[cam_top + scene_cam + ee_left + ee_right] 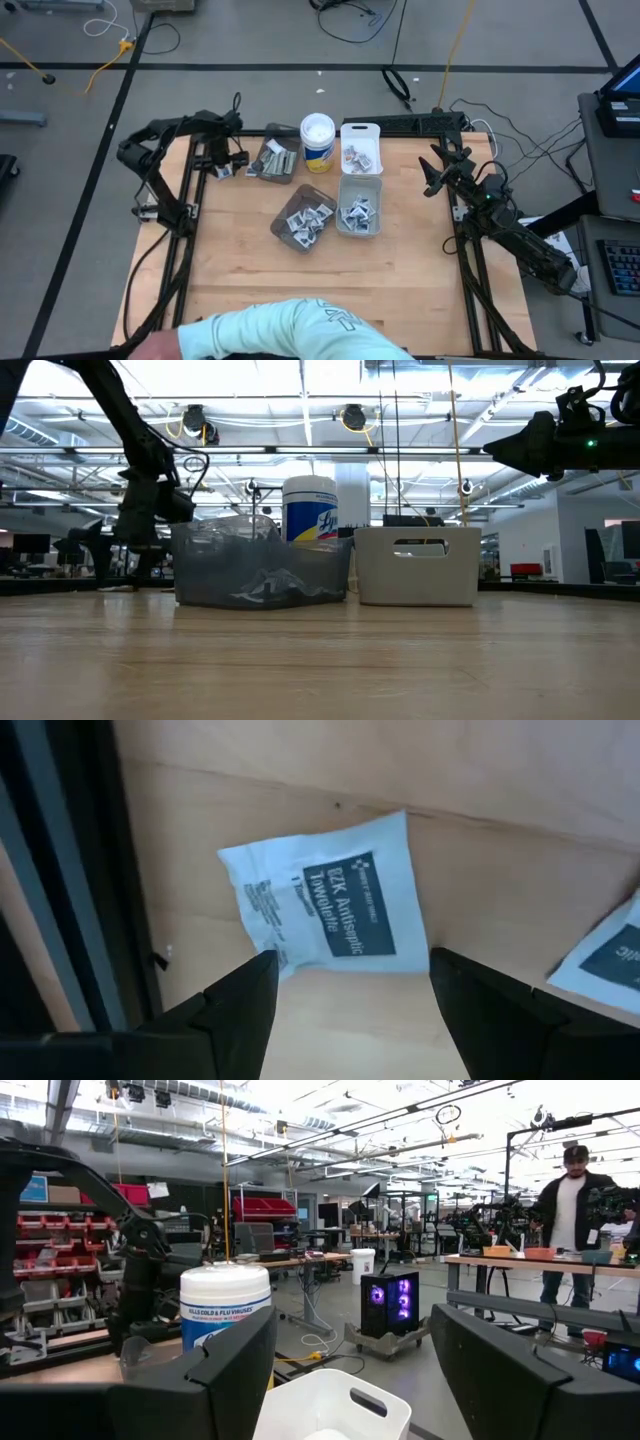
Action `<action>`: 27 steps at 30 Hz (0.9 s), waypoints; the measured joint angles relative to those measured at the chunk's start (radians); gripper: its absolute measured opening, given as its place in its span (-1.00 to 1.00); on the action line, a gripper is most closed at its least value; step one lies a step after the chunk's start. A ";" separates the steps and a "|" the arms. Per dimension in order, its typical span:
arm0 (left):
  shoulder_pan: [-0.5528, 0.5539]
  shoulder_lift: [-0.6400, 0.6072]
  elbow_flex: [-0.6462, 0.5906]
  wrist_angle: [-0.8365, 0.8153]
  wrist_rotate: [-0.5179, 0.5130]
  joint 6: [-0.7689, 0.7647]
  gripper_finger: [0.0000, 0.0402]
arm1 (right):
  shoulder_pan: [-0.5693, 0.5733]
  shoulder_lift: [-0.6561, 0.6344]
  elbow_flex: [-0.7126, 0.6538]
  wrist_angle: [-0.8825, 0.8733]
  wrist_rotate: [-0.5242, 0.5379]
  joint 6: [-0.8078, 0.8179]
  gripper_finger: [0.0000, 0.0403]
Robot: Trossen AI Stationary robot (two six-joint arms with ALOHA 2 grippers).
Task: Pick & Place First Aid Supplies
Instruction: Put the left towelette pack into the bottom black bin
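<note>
You have most first aid supplies (357, 213) already binned near table centre, but one towelette packet (325, 898) lies loose at ten o'clock under your left gripper (350, 1010), jaws spread, unpicked, while your right gripper (350, 1370) waits spread at three o'clock.

You see two dark, jointed arms, the left arm (160, 150) and the right arm (510, 225), trailing black cables; each hand has two flat black fingers (235, 1015).
</note>
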 joint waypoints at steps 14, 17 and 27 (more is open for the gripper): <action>-0.010 0.034 0.002 0.011 0.036 -0.020 -0.01 | 0.000 0.000 0.000 0.000 0.000 0.000 0.31; -0.010 0.034 0.002 0.011 0.070 -0.014 -0.29 | 0.000 0.000 0.000 0.000 0.000 0.000 0.31; -0.039 0.040 -0.006 -0.001 0.173 0.039 -0.96 | 0.000 0.000 0.000 0.000 0.000 0.000 0.31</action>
